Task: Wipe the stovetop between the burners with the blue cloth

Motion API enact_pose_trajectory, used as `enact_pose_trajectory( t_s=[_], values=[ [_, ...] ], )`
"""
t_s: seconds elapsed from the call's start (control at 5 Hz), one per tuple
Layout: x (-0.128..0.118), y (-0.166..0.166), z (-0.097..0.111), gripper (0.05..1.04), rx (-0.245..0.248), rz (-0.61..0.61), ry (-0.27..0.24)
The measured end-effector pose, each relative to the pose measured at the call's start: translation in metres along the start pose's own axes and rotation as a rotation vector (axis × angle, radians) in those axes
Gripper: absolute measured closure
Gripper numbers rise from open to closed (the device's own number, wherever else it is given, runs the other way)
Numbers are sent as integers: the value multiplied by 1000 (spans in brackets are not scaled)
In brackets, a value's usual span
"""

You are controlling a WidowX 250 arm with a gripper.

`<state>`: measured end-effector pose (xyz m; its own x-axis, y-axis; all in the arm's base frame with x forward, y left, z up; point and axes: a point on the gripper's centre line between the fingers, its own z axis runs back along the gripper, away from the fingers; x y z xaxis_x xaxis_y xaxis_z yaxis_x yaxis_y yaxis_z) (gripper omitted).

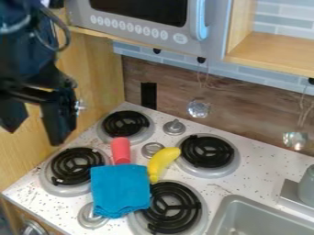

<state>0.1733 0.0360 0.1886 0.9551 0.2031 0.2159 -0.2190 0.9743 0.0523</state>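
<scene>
Black two-finger gripper (34, 137) at the upper left, high in front of the wooden side panel (98, 78), with fingers spread well apart and pointing down, holding nothing and touching nothing visible. Nearest among the loose things, down and to the right in view: red cylinder (120, 150) and blue cloth (120, 190), both on the white stove worktop (236, 190). For the cloth, a place toward the worktop's front edge, between the front-left burner (76, 166) and the front-right burner (169, 206), overlapping the rim of the latter; roughly square, with folds and a ragged lower edge, so no clear long axis. For the cylinder, a long axis running nearly straight from the back-left burner (126, 124) toward the cloth, lower end meeting the cloth; cannot tell whether tucked under or merely behind. Farther right, yellow banana (160, 163), lying aslant from beside the back-right burner (208, 150) down to the cloth's right edge, just beside or touching. Beyond, toward the right front, grey sink (242, 215).
</scene>
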Motion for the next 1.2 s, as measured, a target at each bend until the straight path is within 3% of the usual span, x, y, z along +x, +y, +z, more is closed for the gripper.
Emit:
enact_pose_trajectory(
  t_s=[0.2,0.4,0.6,1.0,1.2],
  values=[
    [28,18,-40,83,16,94,-67],
    [52,22,-78,83,-55,122,-85],
    [66,16,-115,83,-119,137,-61],
    [101,-3,-198,83,-54,139,-30],
    [108,0,-221,83,-29,135,-30]
  ],
)
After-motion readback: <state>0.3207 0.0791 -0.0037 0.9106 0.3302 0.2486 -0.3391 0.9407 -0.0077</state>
